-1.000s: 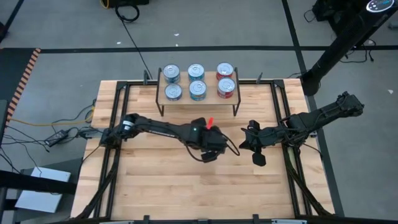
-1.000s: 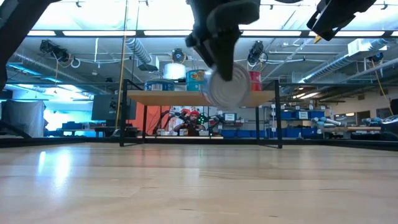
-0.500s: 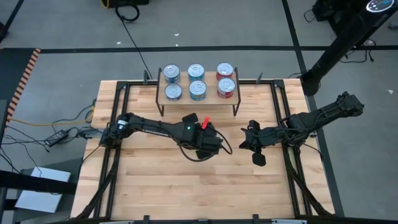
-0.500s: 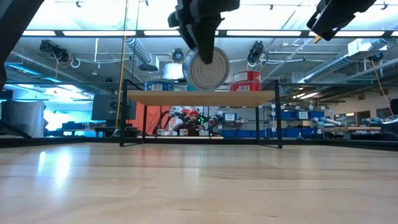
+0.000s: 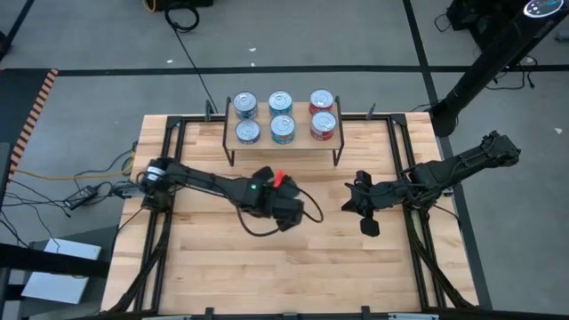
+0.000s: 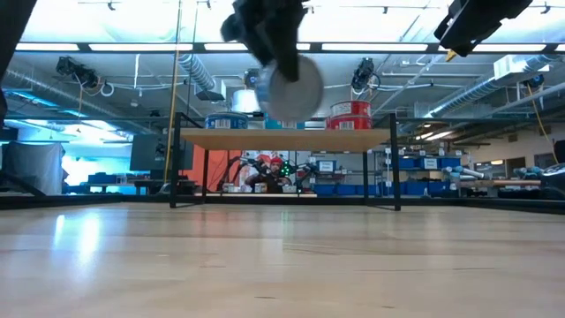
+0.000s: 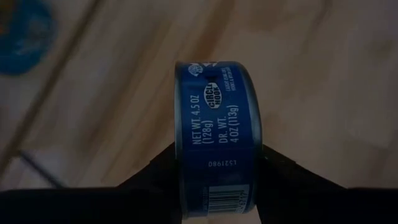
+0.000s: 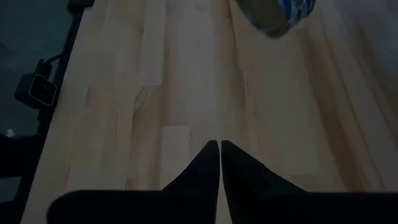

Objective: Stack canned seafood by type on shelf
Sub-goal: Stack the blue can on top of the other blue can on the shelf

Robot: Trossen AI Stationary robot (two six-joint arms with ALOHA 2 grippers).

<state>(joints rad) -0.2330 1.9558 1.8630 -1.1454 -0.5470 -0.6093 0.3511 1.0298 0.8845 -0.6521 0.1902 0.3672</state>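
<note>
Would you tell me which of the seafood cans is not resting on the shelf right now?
The dark blue can clamped in the left end effector, held in the air over the table; the other six cans all sit on the shelf.

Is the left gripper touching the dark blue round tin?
Touching. The left wrist view shows the left gripper with both fingers pressed against the dark blue tin.

the left arm reaches from the left-centre of the high view toward the middle, bent at the elbow. its tool (image 5: 286, 212) sits at centre frame, fingers (image 7: 155, 174) clamped on either side of a dark blue can (image 7: 214, 134). the right arm enters from the right edge, its tool (image 5: 364, 213) right of centre, fingers (image 8: 208, 165) pressed together, seemingly holding nothing.
</note>
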